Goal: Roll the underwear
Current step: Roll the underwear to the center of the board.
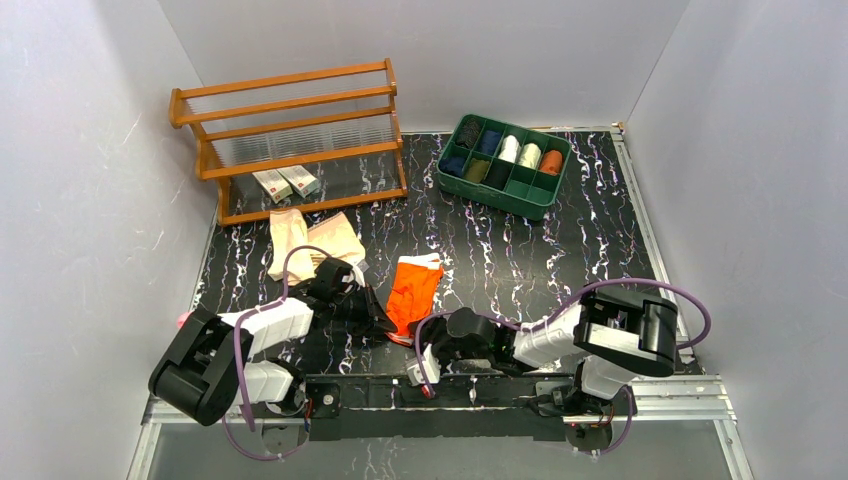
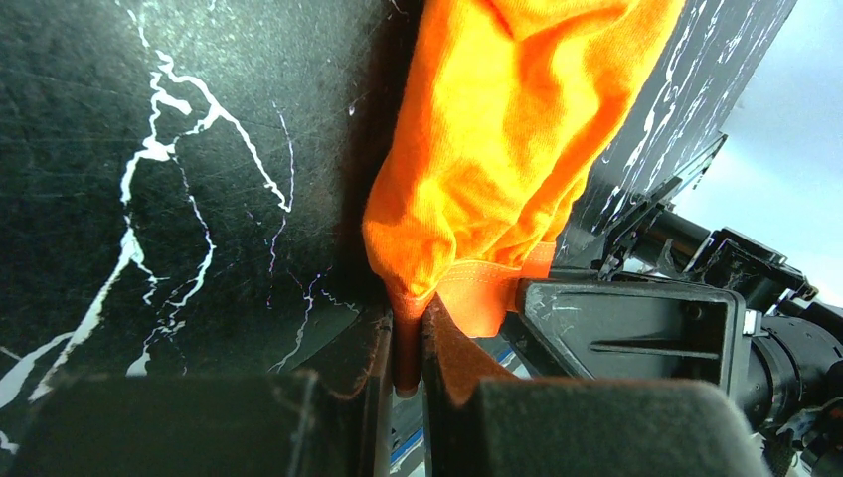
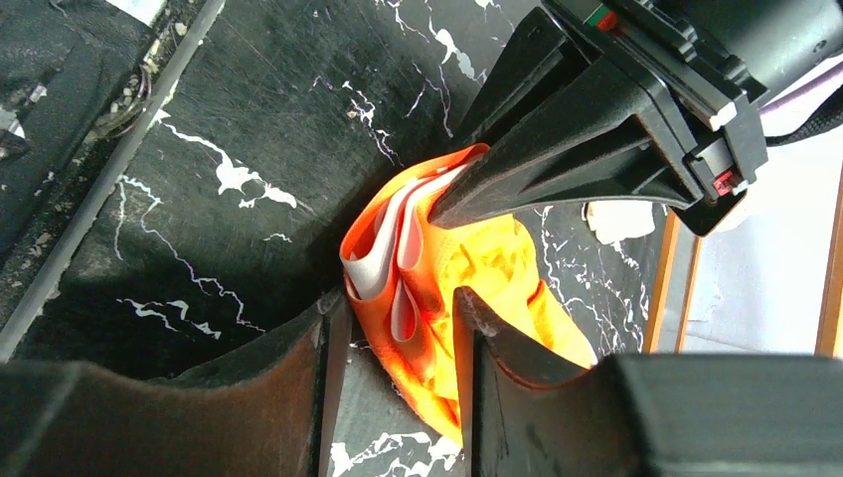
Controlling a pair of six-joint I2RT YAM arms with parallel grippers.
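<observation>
underwear count: two pieces, both on the table [image 1: 520, 260], well apart from the tray.
orange underwear [image 1: 413, 290] [image 2: 517, 129] [image 3: 467, 268]: one, bright orange with white trim, lying at the near middle of the table, near end bunched between the two hands.
tan underwear [image 1: 310, 243]: one, pale, lying loosely crumpled in front of the rack, left of the orange piece, touched by neither hand.
left hand [image 1: 390, 322] [image 2: 406, 333]: one, clamped tight on a pinch of the orange cloth at its near edge, beside the trim.
right hand [image 1: 418, 338] [image 3: 398, 318]: one, fingers apart on either side of the folded trim end, cloth filling the gap; firm grip or mere contact cannot be told.
rack [image 1: 290, 140]: one, wooden, slatted, at the far left.
boxes [image 1: 285, 182]: two, small, side by side on the rack's lowest shelf.
tray [image 1: 500, 195]: one, green, divided into compartments, at the far right of middle.
rolls [image 1: 509, 148]: about eight countable in the tray, among them dark, blue, white, cream, olive and one duller orange.
</observation>
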